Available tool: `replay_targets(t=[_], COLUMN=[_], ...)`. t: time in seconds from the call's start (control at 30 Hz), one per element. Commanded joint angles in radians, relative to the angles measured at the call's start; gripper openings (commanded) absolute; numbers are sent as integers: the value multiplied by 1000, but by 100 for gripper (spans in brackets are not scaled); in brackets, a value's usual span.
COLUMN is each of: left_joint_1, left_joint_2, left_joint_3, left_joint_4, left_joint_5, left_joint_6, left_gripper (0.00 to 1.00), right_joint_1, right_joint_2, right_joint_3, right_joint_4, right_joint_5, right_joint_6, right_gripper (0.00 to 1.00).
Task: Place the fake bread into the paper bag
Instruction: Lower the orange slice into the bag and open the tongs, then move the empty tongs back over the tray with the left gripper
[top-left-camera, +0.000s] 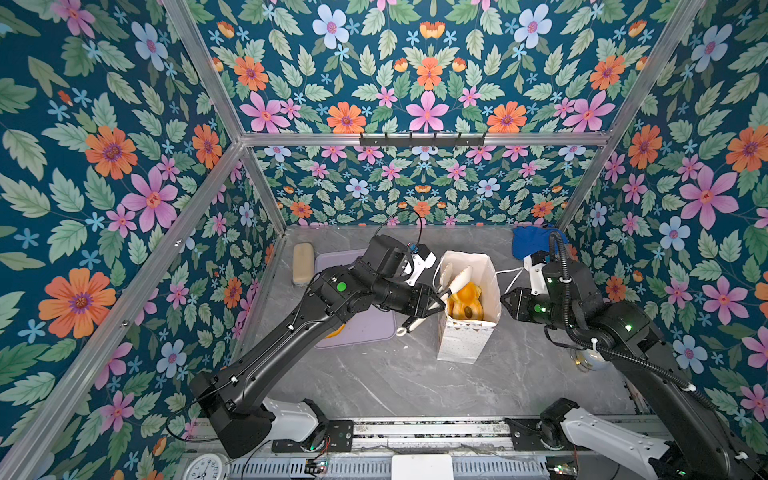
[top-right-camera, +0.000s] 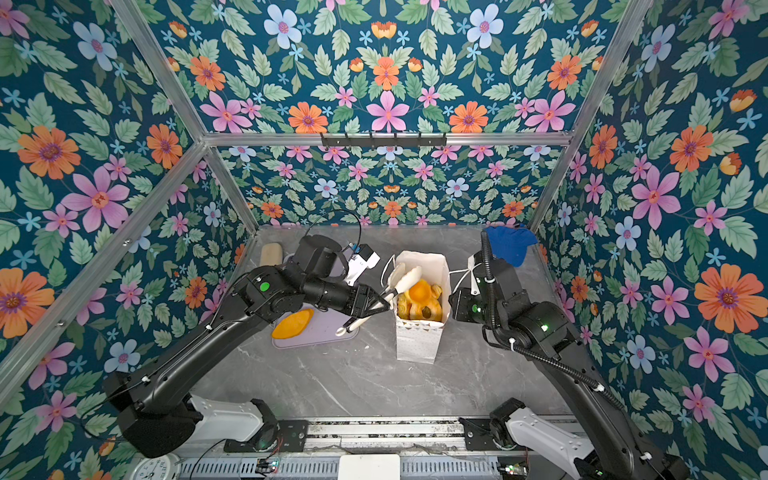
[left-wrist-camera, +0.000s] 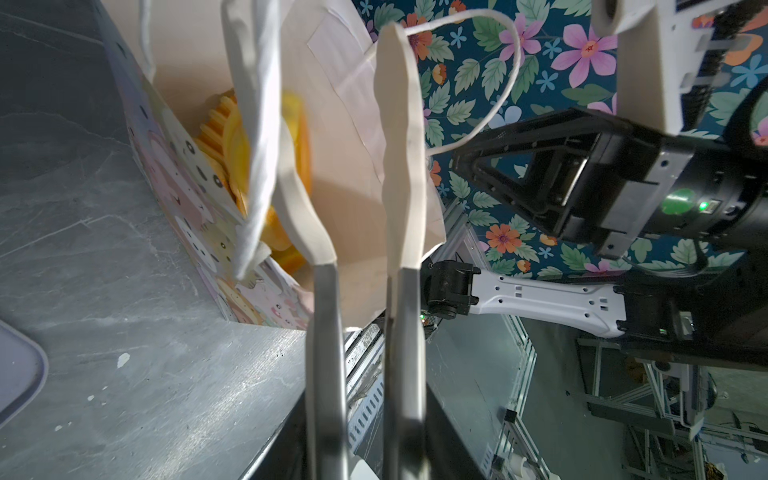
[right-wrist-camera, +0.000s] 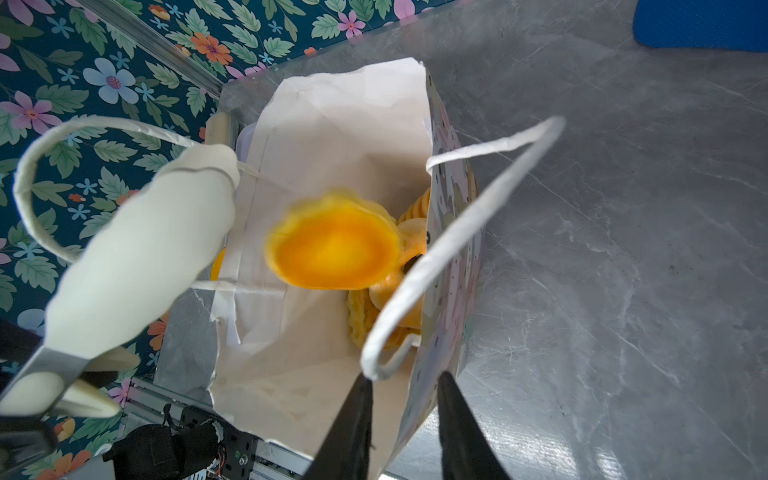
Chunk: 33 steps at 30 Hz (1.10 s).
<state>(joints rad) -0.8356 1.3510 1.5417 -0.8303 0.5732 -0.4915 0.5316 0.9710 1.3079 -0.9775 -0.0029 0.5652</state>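
Observation:
The white paper bag stands upright mid-table, with several golden pastries of the fake bread inside. A yellow-orange tart shows blurred in the bag's mouth, above those pastries and free of the tongs. My left gripper is partly open around metal tongs. Their white tips stand apart and empty over the bag's left rim. My right gripper is open, one finger on each side of the bag's right wall. One orange bun lies on the lilac tray.
A pale beige bar lies at the back left beside the tray. A blue cloth cap sits in the back right corner. The bag's cord handles loop above its rim. A clock lies below the front rail.

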Motion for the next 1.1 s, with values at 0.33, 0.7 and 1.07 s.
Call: replay_targets(t=[0.33,0.7,1.07], left_joint_1=[-2,0,233], left_joint_2=[-3,2,-38], left_joint_3=[63,289,140], left_joint_4=[20,48,-78], left_joint_5=[59,-245,-689], left_joint_6=[49,143,32], left_gripper=[25,24,17], right_joint_1=[1,0,0], right_joint_2=[-6,-8,-20], right_joint_3=[-4,0,-5], right_joint_4=[-6,-8,-12], right_joint_5=[12,11,17], right_joint_6=[6,5,-1], right_gripper=[29,29,29])
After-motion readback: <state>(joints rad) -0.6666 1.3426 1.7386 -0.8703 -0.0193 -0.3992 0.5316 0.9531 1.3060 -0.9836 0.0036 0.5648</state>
